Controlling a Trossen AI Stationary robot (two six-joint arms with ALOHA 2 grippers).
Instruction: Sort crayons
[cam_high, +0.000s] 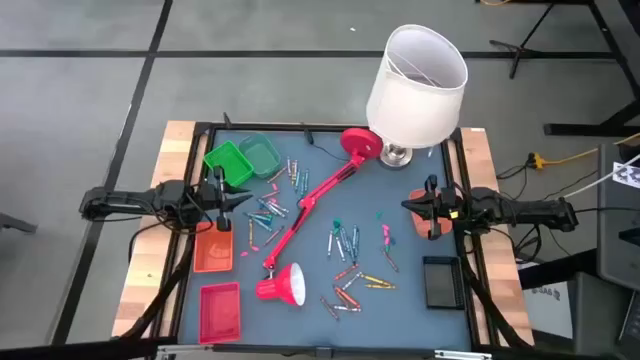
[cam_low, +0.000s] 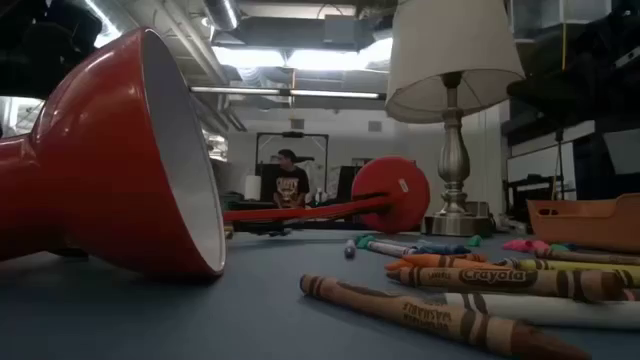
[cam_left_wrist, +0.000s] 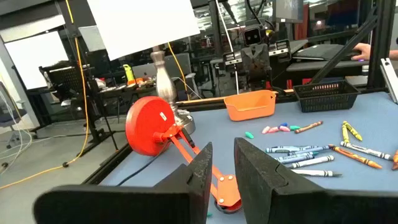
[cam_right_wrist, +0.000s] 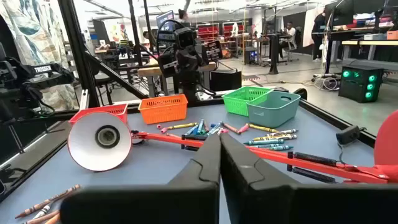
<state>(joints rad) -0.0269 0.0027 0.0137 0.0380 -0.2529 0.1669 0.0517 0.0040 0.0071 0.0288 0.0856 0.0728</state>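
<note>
Many crayons lie loose on the blue mat: one group (cam_high: 275, 205) near my left gripper, another (cam_high: 345, 245) in the middle and more (cam_high: 365, 283) toward the near right. They also show close up in the low view (cam_low: 480, 280). My left gripper (cam_high: 243, 198) (cam_left_wrist: 222, 149) hovers at the table's left side, pointing level toward the right, its fingers a little apart with nothing between them. My right gripper (cam_high: 405, 206) (cam_right_wrist: 219, 140) hovers at the right side, pointing left, shut and empty.
A red desk lamp (cam_high: 300, 215) lies across the mat's middle, shade (cam_high: 283, 287) near. A white-shaded lamp (cam_high: 415, 85) stands at the back. Green (cam_high: 228, 162), teal (cam_high: 262, 155), orange (cam_high: 213, 250) and red (cam_high: 220, 310) baskets line the left; orange (cam_high: 430, 228) and black (cam_high: 442, 282) baskets the right.
</note>
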